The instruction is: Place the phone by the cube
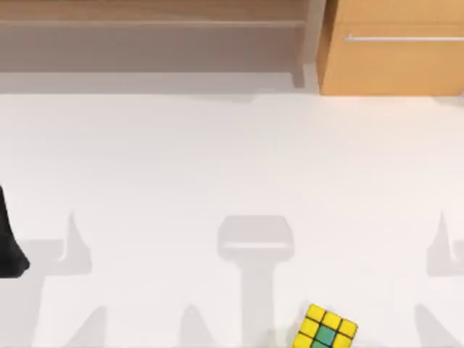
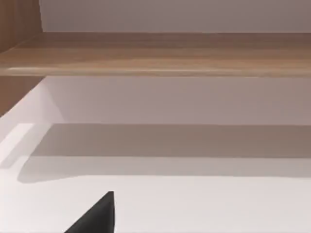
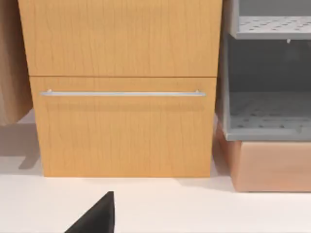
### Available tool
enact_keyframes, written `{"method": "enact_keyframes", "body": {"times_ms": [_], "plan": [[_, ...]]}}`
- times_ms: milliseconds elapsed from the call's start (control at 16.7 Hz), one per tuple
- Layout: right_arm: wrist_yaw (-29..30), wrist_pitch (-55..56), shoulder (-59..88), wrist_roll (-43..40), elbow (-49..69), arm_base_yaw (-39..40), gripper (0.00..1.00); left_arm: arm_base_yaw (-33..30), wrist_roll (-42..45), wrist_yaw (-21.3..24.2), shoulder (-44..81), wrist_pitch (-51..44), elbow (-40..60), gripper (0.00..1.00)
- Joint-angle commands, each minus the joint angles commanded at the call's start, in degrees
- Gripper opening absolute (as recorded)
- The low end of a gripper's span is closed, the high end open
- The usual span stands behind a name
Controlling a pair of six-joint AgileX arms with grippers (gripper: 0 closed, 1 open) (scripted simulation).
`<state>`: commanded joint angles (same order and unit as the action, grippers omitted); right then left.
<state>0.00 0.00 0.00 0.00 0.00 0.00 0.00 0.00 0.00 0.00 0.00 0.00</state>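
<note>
Left tool (image 1: 9, 243) over white table (image 1: 232, 167)

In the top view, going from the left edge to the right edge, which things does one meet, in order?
A dark part of the left arm at the left edge → the wooden shelf along the back → the cube at the near edge → the wooden drawer cabinet at the back right.

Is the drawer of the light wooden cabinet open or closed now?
Closed. In the right wrist view the drawer front with its thin silver bar handle sits flush with the light wooden cabinet panel above it.
</note>
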Motion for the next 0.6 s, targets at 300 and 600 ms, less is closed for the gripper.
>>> {"method": "enact_keyframes", "body": {"times_ms": [300, 600], "plan": [[0.0, 0.0, 0.0, 0.0, 0.0, 0.0, 1.00, 1.9, 2.8, -0.1, 3.7, -2.2, 3.0, 1.00], [0.0, 0.0, 0.0, 0.0, 0.0, 0.0, 1.00, 8.9, 14.6, 0.4, 21.8, -11.9, 15.0, 1.00]]}}
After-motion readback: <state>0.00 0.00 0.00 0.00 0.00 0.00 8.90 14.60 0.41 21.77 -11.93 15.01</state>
